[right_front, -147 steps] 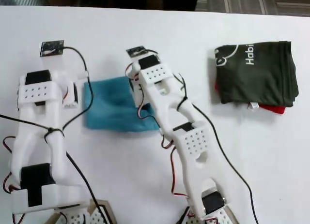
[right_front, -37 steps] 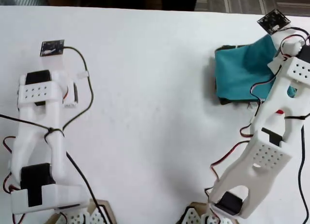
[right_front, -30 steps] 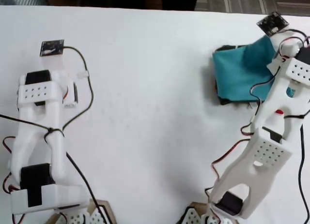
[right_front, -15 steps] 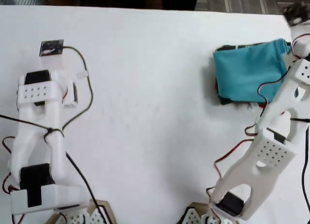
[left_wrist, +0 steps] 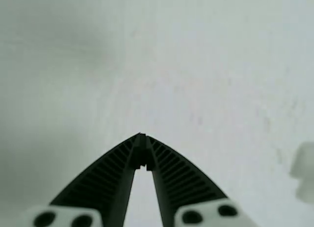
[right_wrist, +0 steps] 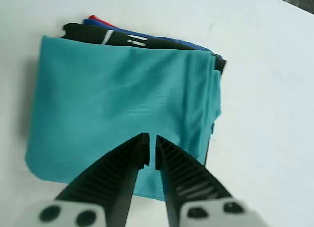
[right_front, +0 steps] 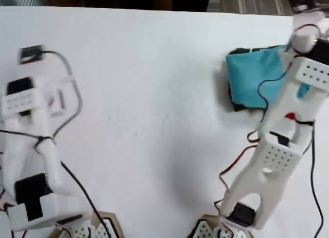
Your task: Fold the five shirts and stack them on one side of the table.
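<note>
A folded teal shirt (right_front: 254, 78) lies on top of the stack at the table's far right. In the right wrist view the teal shirt (right_wrist: 117, 99) covers a black shirt (right_wrist: 83, 33), with a blue edge (right_wrist: 162, 39) and a red edge (right_wrist: 96, 18) showing beneath. My right gripper (right_wrist: 151, 138) hovers over the teal shirt's near edge, shut and holding nothing. The right arm (right_front: 288, 120) stretches along the right side and overlaps part of the stack. My left gripper (left_wrist: 142, 138) is shut over bare white table (left_wrist: 196, 65). The left arm (right_front: 25, 109) sits at the left edge.
The white table (right_front: 154, 94) spreads bare between the two arms. Cables (right_front: 67, 94) trail from the left arm, and red and black wires (right_front: 241, 161) hang beside the right arm. The table's far edge runs close behind the stack.
The teal shirt went from the table's middle onto the stack at the right, carried by the right arm, which then let it go. The left arm has shifted to the left.
</note>
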